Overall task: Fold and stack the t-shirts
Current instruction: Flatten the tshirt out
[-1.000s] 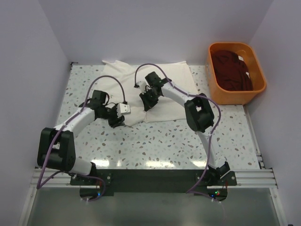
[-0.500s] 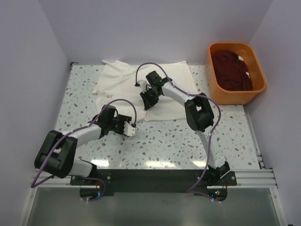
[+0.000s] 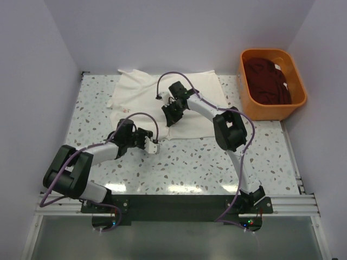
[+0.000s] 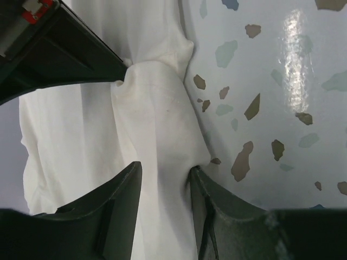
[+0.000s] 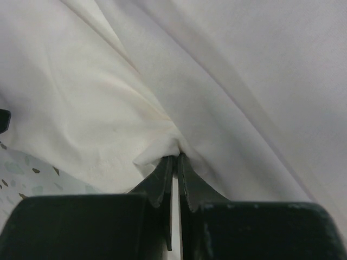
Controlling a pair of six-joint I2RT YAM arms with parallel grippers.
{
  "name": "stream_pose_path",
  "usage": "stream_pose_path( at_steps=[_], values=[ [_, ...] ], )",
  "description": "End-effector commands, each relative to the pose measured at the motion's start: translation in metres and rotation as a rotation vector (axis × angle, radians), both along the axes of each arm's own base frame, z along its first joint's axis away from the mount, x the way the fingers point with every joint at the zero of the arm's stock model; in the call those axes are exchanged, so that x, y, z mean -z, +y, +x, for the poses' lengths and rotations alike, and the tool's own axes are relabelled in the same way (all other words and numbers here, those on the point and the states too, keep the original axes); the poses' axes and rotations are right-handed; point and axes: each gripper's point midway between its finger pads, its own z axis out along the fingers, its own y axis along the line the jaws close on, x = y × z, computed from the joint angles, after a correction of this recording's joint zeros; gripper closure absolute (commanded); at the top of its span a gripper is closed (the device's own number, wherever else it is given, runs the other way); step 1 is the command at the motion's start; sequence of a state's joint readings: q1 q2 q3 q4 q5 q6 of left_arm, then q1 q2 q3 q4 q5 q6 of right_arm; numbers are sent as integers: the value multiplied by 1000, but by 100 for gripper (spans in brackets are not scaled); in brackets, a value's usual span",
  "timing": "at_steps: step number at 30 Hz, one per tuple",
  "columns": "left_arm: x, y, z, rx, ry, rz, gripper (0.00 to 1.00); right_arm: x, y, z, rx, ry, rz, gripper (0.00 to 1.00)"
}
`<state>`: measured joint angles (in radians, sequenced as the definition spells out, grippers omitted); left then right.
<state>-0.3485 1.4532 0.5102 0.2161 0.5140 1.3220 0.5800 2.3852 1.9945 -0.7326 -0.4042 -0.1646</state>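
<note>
On the left of the worktop (image 3: pixel 190 162), the left hand (image 3: pixel 152 144) sits at the near hem of the cream-white t-shirt (image 3: pixel 141 97). Its jaws stand part-way apart with a ridge of that cloth between them, touching both but not visibly clamped. The shirt lies spread and rumpled across the far middle of the worktop, with no neat fold in it. Toward the middle, the right hand (image 5: pixel 174 158) rests on the same shirt, its jaws closed to a sliver on a small pinch of cloth.

I judge the task barely begun: this first shirt is being gathered for a fold, and nothing is stacked.

At the far right stands the orange tub (image 3: pixel 268 112), holding the dark maroon t-shirt (image 3: pixel 268 81) in a crumpled heap, not yet taken out.
</note>
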Motion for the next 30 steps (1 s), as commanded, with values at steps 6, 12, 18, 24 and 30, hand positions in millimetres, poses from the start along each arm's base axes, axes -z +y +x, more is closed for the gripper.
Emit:
stream_pose_path(
  at_steps=[6, 12, 18, 24, 30],
  values=[
    [-55, -37, 7, 44, 67, -212, 76, 14, -16, -6, 8, 45, -56, 100],
    [-50, -38, 3, 50, 133, -200, 96, 3, -13, -11, 6, 56, -31, 100],
    [-66, -26, -8, 20, 288, -232, 100, -32, -14, -29, -46, 58, 32, 100],
    [-82, 14, -57, 41, 481, -208, 100, -64, -26, -80, -167, 75, 92, 100],
    [-71, 29, -130, 134, 596, -114, 100, -67, -32, -167, -400, 124, 47, 100]
  ],
)
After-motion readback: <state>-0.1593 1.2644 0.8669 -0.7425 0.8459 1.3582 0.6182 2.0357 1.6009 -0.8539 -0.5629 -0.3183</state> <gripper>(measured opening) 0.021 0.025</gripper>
